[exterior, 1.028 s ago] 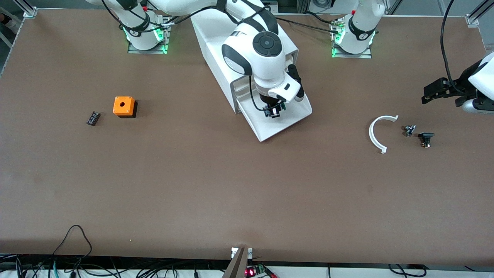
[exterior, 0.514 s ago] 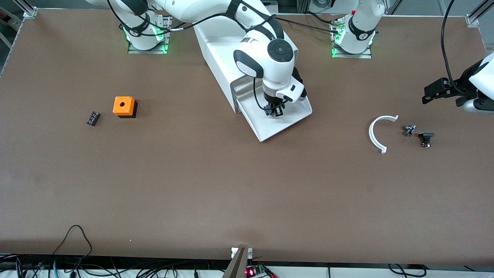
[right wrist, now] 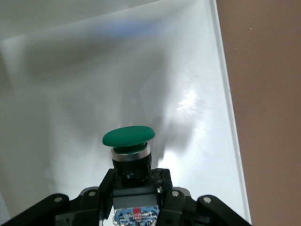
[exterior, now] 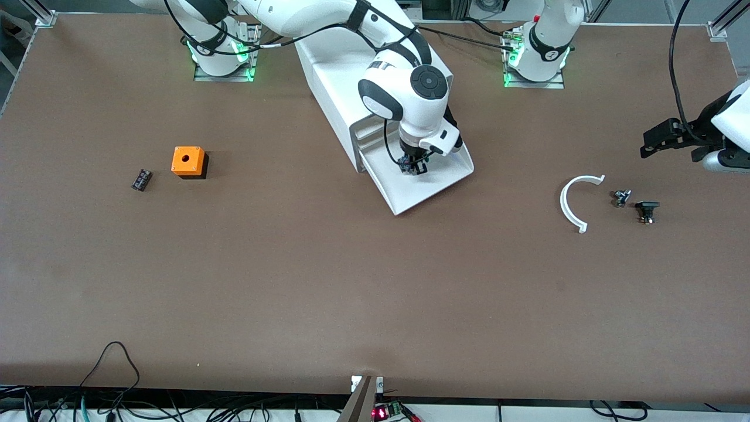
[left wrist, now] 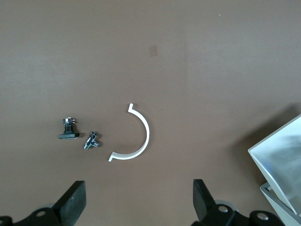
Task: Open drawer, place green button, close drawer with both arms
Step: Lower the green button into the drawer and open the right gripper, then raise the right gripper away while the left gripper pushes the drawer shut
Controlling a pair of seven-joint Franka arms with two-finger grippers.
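The white cabinet point(exterior: 337, 76) stands at the middle of the table's back, and its lowest drawer point(exterior: 436, 187) is pulled out toward the front camera. My right gripper point(exterior: 413, 167) hangs low over the drawer's floor point(right wrist: 70, 103), shut on the button point(right wrist: 129, 141), whose green cap points sideways. The button's black body sits between the fingers point(right wrist: 164, 181). My left gripper point(exterior: 659, 140) waits in the air near the left arm's end of the table, open with nothing in it, its fingertips point(left wrist: 73, 200) spread wide over bare table.
A white half-ring point(exterior: 571, 202), a small metal part point(exterior: 621, 197) and a black part point(exterior: 646, 209) lie toward the left arm's end. An orange cube with a hole point(exterior: 188, 161) and a small black part point(exterior: 141, 179) lie toward the right arm's end.
My right gripper has moved deeper over the drawer toward the cabinet and come lower with the button. The left arm has not moved.
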